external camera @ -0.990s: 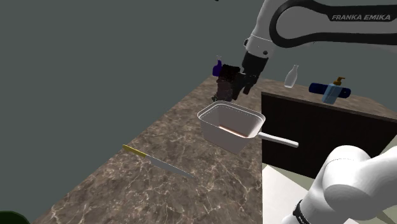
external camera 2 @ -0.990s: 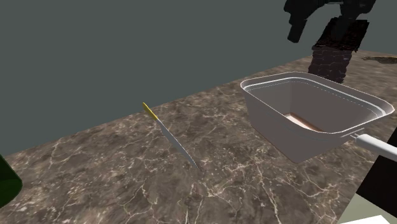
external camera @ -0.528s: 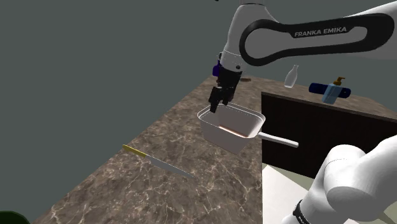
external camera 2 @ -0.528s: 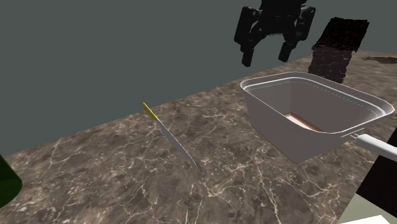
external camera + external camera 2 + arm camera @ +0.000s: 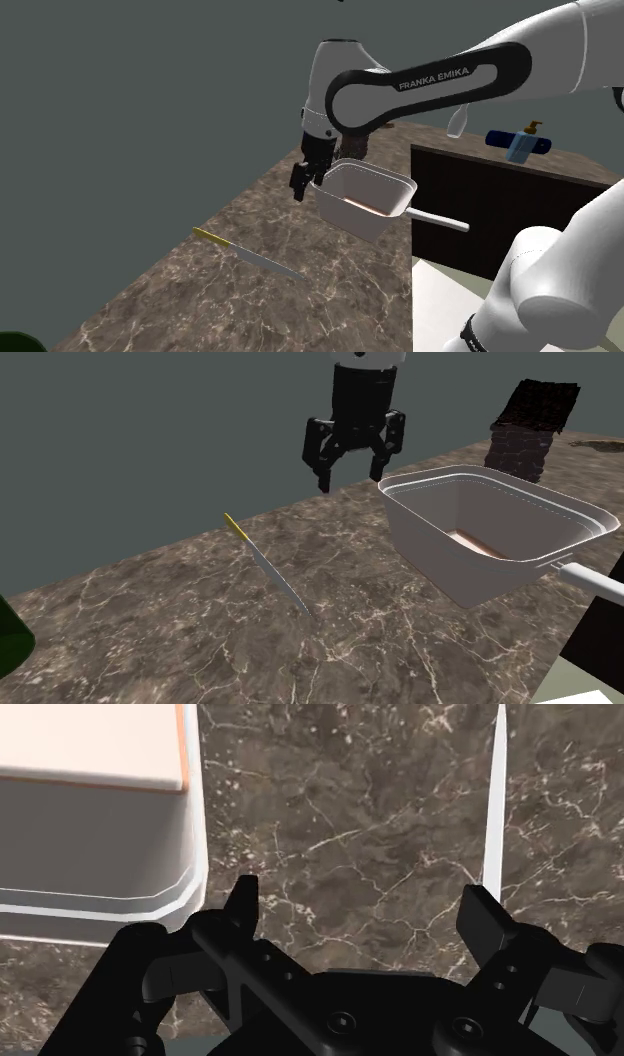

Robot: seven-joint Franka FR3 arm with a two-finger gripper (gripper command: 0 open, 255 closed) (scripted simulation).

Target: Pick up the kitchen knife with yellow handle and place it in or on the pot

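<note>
Knife (image 5: 250, 255) flat on the stone counter (image 5: 180, 300) in the shoulder view, well apart from the black claw (image 5: 300, 185) hanging beside the white pot (image 5: 345, 212). From the second exterior view, claw (image 5: 352, 479) wide open and holding nothing; best to come down over the yellow handle (image 5: 233, 524), fingers on both sides, then pinch. Through the wrist view, clearer than from the shoulder: thin blade (image 5: 493, 804) next to one finger (image 5: 480, 914), not between the two, so slide over first.

The white arm (image 5: 420, 82) arches forward, its black pincer (image 5: 354, 477) pointing straight down, jaws wide apart and empty.
</note>
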